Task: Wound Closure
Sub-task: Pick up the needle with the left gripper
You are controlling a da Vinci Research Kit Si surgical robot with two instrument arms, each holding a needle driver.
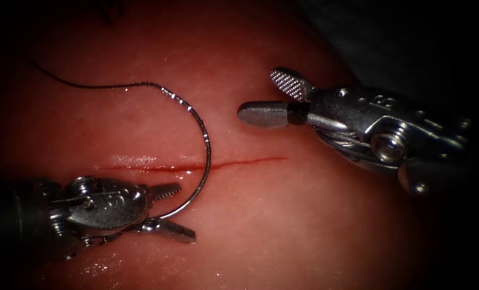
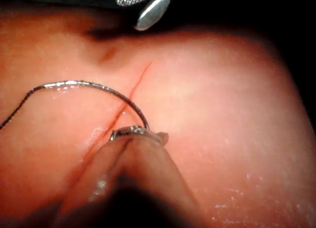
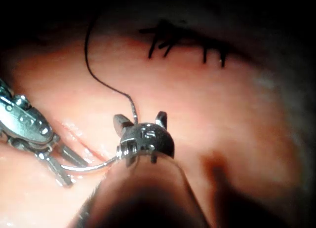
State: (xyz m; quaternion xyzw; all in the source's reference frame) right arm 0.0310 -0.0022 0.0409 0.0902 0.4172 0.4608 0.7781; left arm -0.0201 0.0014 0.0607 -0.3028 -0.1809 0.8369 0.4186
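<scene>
Tissue (image 1: 304, 225) lay across the bench with its cut (image 1: 196, 165) running as a thin red line, and no stitch crossed that line, so closure of this cut was judged not yet begun.

Left to right in the endoscope view:

1. The thread (image 1: 88, 86) trailed in from the far left, lay loose on the tissue above the cut, and joined the back end of the needle.
2. The left tool (image 1: 170, 210) sat below the cut. Its jaws were spread, with the needle (image 1: 204, 139) lying between them near one end of its curve; they were not clamped on it, so the tool was judged to hold nothing.
3. The needle arched up from those jaws, passing over the cut to the side above it. It appeared to rest on the surface, not in the tissue.
4. A small wet patch of red fluid (image 1: 142, 161) glistened along the left part of the cut.
5. The right tool (image 1: 274, 95) hovered above the cut, well apart from the needle, jaws spread and empty.

The right wrist view showed a row of dark stitches (image 3: 187, 45) elsewhere on the tissue, judged to be finished work.

Nothing stood between either tool and the cut.
</scene>
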